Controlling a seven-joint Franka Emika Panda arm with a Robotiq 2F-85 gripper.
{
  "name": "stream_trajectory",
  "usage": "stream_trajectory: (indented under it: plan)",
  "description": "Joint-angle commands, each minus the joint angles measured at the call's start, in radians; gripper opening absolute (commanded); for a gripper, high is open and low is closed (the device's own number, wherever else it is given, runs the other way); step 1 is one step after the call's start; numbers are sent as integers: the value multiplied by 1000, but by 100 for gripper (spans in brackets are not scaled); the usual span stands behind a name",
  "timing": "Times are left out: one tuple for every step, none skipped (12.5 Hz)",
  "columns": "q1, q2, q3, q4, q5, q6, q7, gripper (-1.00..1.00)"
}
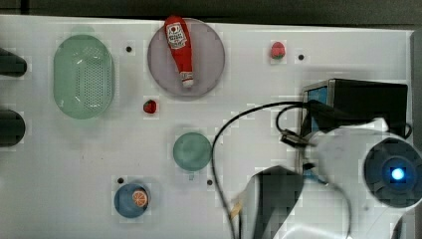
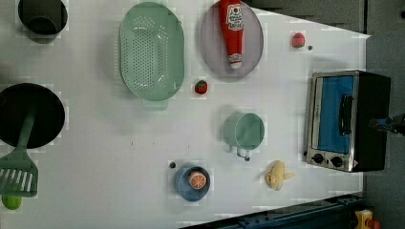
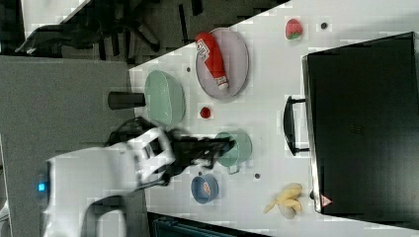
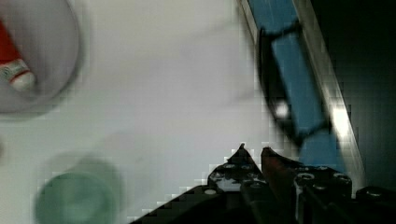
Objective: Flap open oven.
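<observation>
Oven [image 2: 346, 119], a black box-shaped toaster oven with a silver front frame, blue-tinted glass door and black bar handle [image 2: 345, 114], stands at the white tabletop's [image 2: 119, 138] edge on the left view's right, door shut. Black gripper [image 4: 252, 151] hangs near the handle without touching it, fingertips [image 4: 240, 151] nearly together, holding nothing. A green cup [image 2: 244, 131] stands in front of the door.

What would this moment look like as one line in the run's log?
stage: approach | oven: door shut | handle: untouched | fingers: nearly together, holding nothing, near the handle
</observation>
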Motion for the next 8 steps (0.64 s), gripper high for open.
stream_trajectory:
  plan:
    - [-25, 86, -87, -8, 4, 126, -460, -65]
    - [-27, 119, -105, -8, 5, 172, -500, -65]
    - [-27, 151, -117, -9, 5, 209, -503, -65]
    - [-29, 183, -124, -9, 5, 229, -502, -65]
    - [-30, 211, -127, -9, 9, 237, -502, -65]
    - [-30, 237, -127, -9, 11, 242, -502, -65]
    - [-29, 259, -125, -9, 12, 246, -502, -65]
    - [-29, 279, -124, -9, 12, 258, -501, -65]
